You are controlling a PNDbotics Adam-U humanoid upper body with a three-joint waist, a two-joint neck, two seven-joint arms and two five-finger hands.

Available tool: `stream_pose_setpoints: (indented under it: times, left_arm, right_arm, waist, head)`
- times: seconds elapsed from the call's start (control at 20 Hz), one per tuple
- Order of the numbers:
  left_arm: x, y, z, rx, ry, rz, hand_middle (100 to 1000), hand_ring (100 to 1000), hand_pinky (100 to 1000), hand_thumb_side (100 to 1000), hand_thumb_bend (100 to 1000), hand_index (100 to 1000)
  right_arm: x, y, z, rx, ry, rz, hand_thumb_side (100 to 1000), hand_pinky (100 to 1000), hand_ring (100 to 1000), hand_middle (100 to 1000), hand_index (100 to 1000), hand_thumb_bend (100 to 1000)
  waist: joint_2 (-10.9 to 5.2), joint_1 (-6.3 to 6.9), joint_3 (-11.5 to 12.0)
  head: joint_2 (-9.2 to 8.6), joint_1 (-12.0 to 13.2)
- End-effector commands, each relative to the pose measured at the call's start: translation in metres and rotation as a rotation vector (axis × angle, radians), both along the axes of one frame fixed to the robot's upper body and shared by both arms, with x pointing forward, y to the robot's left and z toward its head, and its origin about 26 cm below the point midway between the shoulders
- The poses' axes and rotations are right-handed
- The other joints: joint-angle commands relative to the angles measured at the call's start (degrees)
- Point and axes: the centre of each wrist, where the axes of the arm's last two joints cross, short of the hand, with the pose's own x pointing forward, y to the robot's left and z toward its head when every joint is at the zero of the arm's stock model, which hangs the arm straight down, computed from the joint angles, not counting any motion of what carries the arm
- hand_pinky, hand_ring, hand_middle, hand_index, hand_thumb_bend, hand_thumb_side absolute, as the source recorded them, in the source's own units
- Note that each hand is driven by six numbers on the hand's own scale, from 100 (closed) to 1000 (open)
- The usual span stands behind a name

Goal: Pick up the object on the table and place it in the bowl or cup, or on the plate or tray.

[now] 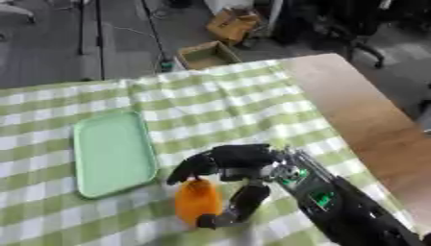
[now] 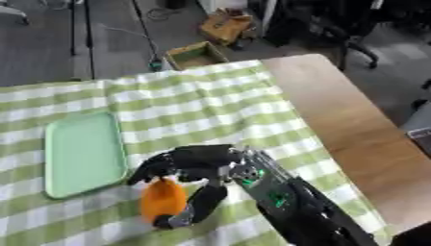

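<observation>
So the right robot hand (image 1: 232, 166) has its fingers and thumb still open round the orange object (image 1: 198, 201), seen against the checkered bench (image 1: 219, 105) just right of the green tray (image 1: 114, 153). Could slip sideways mid-lift (looks smooth and rounded), missing the tray.

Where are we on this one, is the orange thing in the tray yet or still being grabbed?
Not yet. Done: the right hand has reached the orange object, fingers and thumb still open round it. In hand: the grasp itself; whether the object has left the checked cloth I cannot tell. Left: carry it over to the green tray, which holds nothing, and release. The left hand is out of view.
</observation>
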Motion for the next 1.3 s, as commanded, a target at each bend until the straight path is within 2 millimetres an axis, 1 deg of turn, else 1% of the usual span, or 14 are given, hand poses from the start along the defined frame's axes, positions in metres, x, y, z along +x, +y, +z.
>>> stream_pose_setpoints:
  times: [0.05,0.25,0.3,0.35,0.4,0.45,0.5,0.55,0.6,0.65,0.7,0.8,1.1,1.3]
  left_arm:
    - [-0.002,0.0,0.007,0.011,-0.025,-0.008,739,662,775,845,369,859]
    - [-0.002,0.0,0.007,0.01,-0.025,-0.009,739,662,775,846,368,859]
    - [-0.002,-0.001,0.007,0.009,-0.025,-0.009,739,662,775,846,368,859]
    - [-0.002,-0.001,0.007,0.009,-0.025,-0.01,739,662,775,846,368,859]
    - [-0.002,-0.001,0.007,0.009,-0.025,-0.01,739,662,774,847,367,859]
    - [-0.002,-0.001,0.007,0.009,-0.026,-0.01,739,662,774,847,367,859]
    - [-0.002,-0.001,0.007,0.009,-0.026,-0.01,740,662,775,847,367,859]
    - [-0.002,-0.001,0.007,0.009,-0.027,-0.011,740,662,775,847,367,859]
    - [-0.002,-0.001,0.007,0.009,-0.027,-0.011,740,662,774,847,366,859]
    - [-0.002,0.0,0.007,0.008,-0.026,-0.01,740,662,774,847,366,859]
    - [-0.002,0.0,0.007,0.008,-0.026,-0.01,740,662,774,848,366,859]
    - [-0.002,-0.001,0.007,0.008,-0.026,-0.011,740,661,774,848,366,859]
    - [-0.002,0.0,0.007,0.006,-0.027,-0.01,740,661,774,849,365,859]
    - [-0.002,-0.001,0.007,0.005,-0.025,-0.013,740,661,774,851,364,859]
  right_arm:
    - [0.004,-0.002,0.003,-0.174,-0.063,0.092,426,773,865,887,975,570]
    - [0.008,-0.002,-0.003,-0.202,-0.071,0.09,430,769,861,887,974,565]
    - [0.009,-0.001,-0.005,-0.206,-0.073,0.091,415,726,834,884,967,570]
    - [0.009,-0.001,-0.006,-0.209,-0.076,0.094,412,726,834,884,967,565]
    - [0.01,0.0,-0.006,-0.209,-0.08,0.098,360,625,757,861,948,545]
    - [0.01,0.001,-0.007,-0.206,-0.085,0.103,360,625,757,861,948,545]
    - [0.01,0.001,-0.007,-0.201,-0.089,0.106,272,473,612,817,909,469]
    - [0.01,0.001,-0.007,-0.189,-0.097,0.107,272,473,612,817,909,469]
    - [0.01,0.001,-0.006,-0.174,-0.106,0.105,116,321,473,697,804,404]
    - [0.01,0.001,-0.004,-0.145,-0.123,0.1,116,321,473,697,804,404]
    - [0.01,0.001,-0.002,-0.122,-0.138,0.095,100,268,425,621,755,389]
    - [0.01,0.001,-0.002,-0.082,-0.167,0.087,100,241,407,578,726,367]
    - [0.013,0.005,0.008,0.041,-0.231,0.075,100,226,400,567,722,332]
    - [0.017,0.017,0.039,0.149,-0.292,0.075,100,242,411,574,731,357]
  waist:
    - [-10.87,-0.29,0.0]
    - [-10.85,-0.27,0.0]
    - [-10.85,-0.27,0.0]
    - [-10.84,-0.26,0.0]
    - [-10.84,-0.26,0.0]
    - [-10.84,-0.25,0.0]
    - [-10.85,-0.25,0.0]
    - [-10.86,-0.25,0.0]
    - [-10.87,-0.24,-0.1]
    - [-10.88,-0.23,-0.1]
    - [-10.89,-0.23,-0.1]
    - [-10.9,-0.24,-0.1]
    - [-10.99,-0.19,-0.2]
    - [-11.17,-0.14,0.0]
  head:
    - [-0.27,-0.2]
    - [-0.23,-0.3]
    - [-0.24,-0.3]
    - [-0.25,-0.3]
    - [-0.26,-0.3]
    - [-0.28,-0.4]
    - [-0.29,-0.4]
    - [-0.31,-0.4]
    - [-0.33,-0.4]
    - [-0.38,-0.4]
    - [-0.41,-0.4]
    - [-0.45,-0.4]
    - [-0.59,-0.3]
    - [-0.53,-0.4]
